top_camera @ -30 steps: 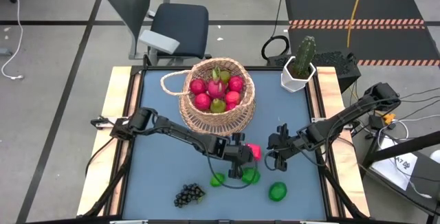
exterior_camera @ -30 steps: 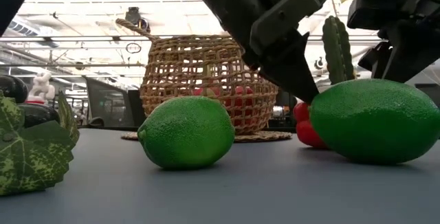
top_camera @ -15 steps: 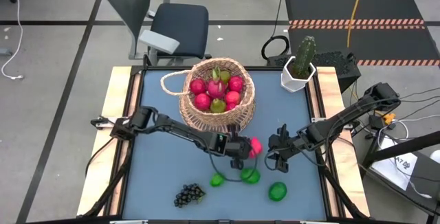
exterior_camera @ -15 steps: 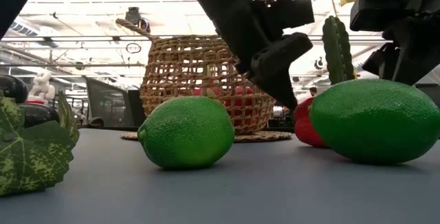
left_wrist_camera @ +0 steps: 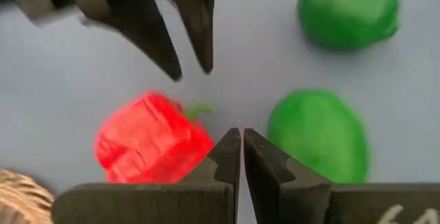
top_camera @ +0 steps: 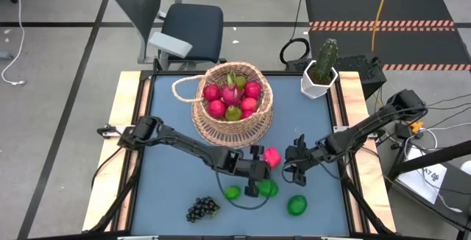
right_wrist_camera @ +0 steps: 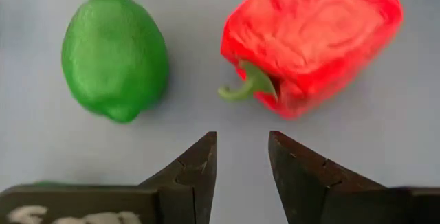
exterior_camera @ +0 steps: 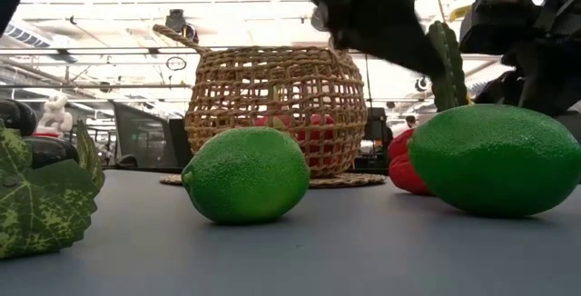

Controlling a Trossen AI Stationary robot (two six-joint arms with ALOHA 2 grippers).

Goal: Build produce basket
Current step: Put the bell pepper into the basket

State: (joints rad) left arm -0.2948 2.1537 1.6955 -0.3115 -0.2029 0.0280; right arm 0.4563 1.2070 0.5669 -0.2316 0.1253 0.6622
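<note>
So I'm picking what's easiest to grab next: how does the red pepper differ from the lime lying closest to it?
The red pepper is blocky, with flat sides and a curled green stem; the lime is a smooth oval with only a small nub. The red pepper is bright red and looks the bulkier of the two, while the lime is plain green. Both lie loose on the table, outside the basket, with neither one held.

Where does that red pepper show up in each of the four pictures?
High view: the red pepper lies just below the basket, between the two grippers.
Low view: only a sliver of it shows, right of centre, behind the big lime.
Left wrist view: lower left, beside that arm's fingers.
Right wrist view: upper right, stem pointing at a lime.
Shared landmark: the lime beside it.
</note>
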